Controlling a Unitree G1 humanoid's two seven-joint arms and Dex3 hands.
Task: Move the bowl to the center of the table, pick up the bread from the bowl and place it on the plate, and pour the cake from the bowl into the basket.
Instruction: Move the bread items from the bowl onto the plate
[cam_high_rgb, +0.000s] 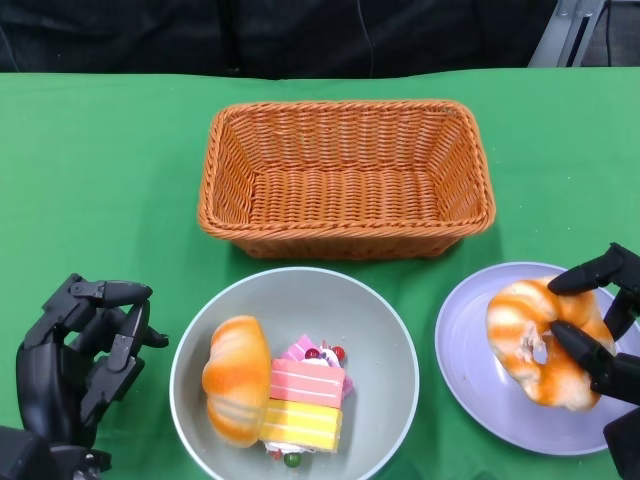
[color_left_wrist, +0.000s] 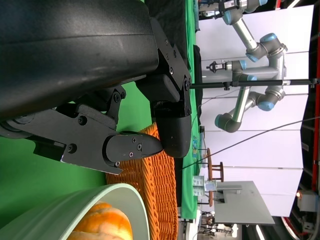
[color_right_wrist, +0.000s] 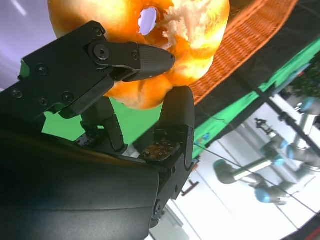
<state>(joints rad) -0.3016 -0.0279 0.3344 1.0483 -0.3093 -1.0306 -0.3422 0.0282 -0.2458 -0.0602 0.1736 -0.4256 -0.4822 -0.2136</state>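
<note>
A grey-green bowl sits at the front middle of the table, holding an orange bread roll and a pink-and-yellow cake. Above the lavender plate at the front right hangs a ring-shaped orange bread, with my right hand wrapped around it. The right wrist view shows that bread between the black fingers. My left hand stands empty to the left of the bowl, its fingers curled but apart. In the left wrist view the bowl's rim and the roll show.
A woven orange basket stands empty behind the bowl, at the middle back of the green table. It appears in the right wrist view as basket and in the left wrist view as basket. Robot arms stand in the room beyond.
</note>
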